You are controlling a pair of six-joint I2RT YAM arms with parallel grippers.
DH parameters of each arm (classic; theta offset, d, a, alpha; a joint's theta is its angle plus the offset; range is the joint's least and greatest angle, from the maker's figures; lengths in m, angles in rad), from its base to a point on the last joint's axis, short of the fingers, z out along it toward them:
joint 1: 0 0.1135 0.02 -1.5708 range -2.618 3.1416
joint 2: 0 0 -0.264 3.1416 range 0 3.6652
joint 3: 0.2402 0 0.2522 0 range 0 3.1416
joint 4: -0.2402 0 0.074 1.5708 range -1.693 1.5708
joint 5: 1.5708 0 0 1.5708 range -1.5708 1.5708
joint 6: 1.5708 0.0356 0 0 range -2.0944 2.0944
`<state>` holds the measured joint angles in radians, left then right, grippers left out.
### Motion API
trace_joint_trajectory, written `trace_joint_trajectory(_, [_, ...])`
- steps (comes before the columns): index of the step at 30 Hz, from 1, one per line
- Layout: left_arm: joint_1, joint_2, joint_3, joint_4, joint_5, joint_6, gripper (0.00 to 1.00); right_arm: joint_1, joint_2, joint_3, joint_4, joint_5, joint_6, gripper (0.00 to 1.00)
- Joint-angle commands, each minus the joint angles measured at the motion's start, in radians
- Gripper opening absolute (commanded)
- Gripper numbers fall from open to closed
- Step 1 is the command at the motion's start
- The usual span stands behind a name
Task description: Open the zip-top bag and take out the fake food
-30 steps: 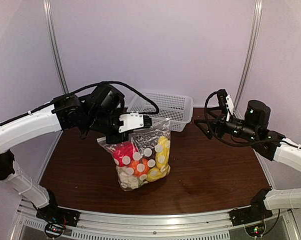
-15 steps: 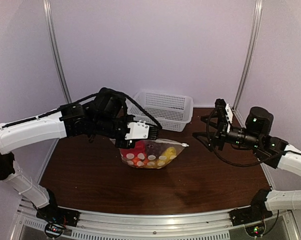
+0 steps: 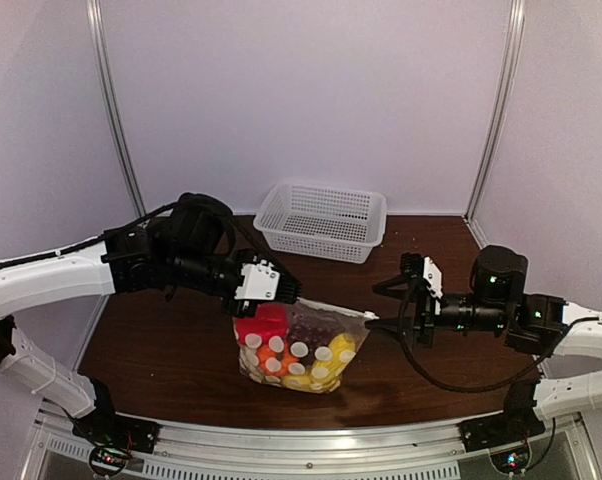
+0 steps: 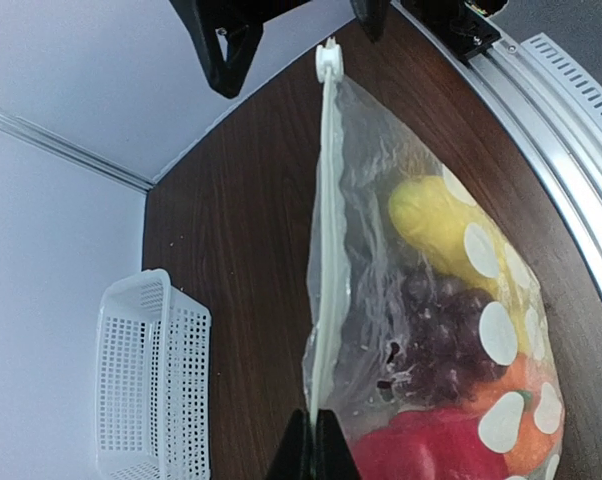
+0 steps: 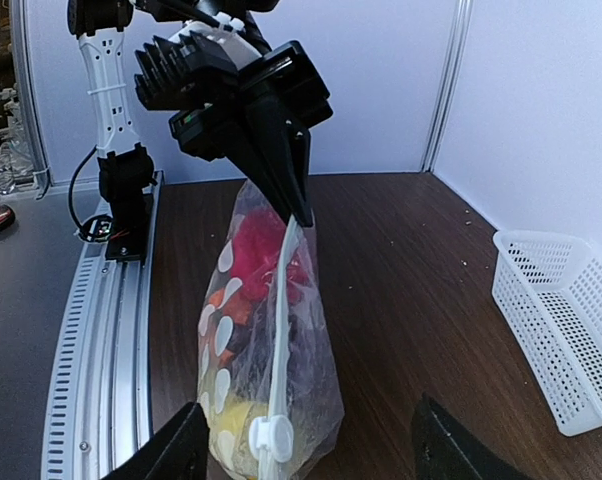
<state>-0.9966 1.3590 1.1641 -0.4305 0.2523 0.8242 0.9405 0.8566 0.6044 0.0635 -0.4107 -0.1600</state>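
Observation:
The zip-top bag (image 3: 299, 352), clear with white dots, hangs with its bottom on or just above the table; which, I cannot tell. Its zip strip runs level. My left gripper (image 3: 286, 295) is shut on the left end of the strip, as the left wrist view (image 4: 316, 450) shows. The white slider (image 3: 369, 317) sits at the strip's right end. My right gripper (image 3: 381, 305) is open, its fingers either side of the slider (image 5: 266, 437) without touching it. The fake food is inside the bag: a red piece (image 4: 431, 450), purple grapes (image 4: 441, 330), a yellow piece (image 4: 431, 215) and an orange one (image 4: 521, 400).
A white lattice basket (image 3: 326, 220) stands at the back centre of the dark wooden table (image 3: 171, 330). A metal rail (image 3: 301, 445) runs along the near edge. Pale walls close in the back and sides.
My left gripper has swung the bag from hanging down to its zip strip level, then lowered it nearer. My right arm has moved left and down to the slider end.

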Motion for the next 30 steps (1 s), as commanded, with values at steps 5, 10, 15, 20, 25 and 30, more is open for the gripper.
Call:
trace_joint_trajectory(5, [0.001, -0.061, -0.041, 0.150, 0.048, -0.017, 0.00, 0.103, -0.044, -0.063, -0.008, 0.124, 0.030, 0.62])
trace_joint_trajectory(10, [0.001, -0.072, -0.058, 0.167, 0.044, -0.022, 0.00, 0.113, -0.013, -0.063, -0.004, 0.160, 0.024, 0.38])
trace_joint_trajectory(15, [0.002, -0.073, -0.073, 0.172, 0.043, -0.026, 0.00, 0.116, 0.014, -0.062, -0.008, 0.172, 0.026, 0.20])
trace_joint_trajectory(20, [0.001, -0.078, -0.077, 0.177, 0.040, -0.028, 0.00, 0.119, -0.007, -0.057, -0.016, 0.193, 0.022, 0.01])
trace_joint_trajectory(25, [-0.003, -0.061, -0.035, 0.176, 0.067, -0.072, 0.25, 0.122, -0.026, -0.046, -0.019, 0.207, 0.014, 0.00])
trace_joint_trajectory(30, [-0.084, 0.015, 0.066, 0.181, 0.068, -0.115, 0.49, 0.132, -0.006, -0.019, -0.047, 0.211, 0.009, 0.00])
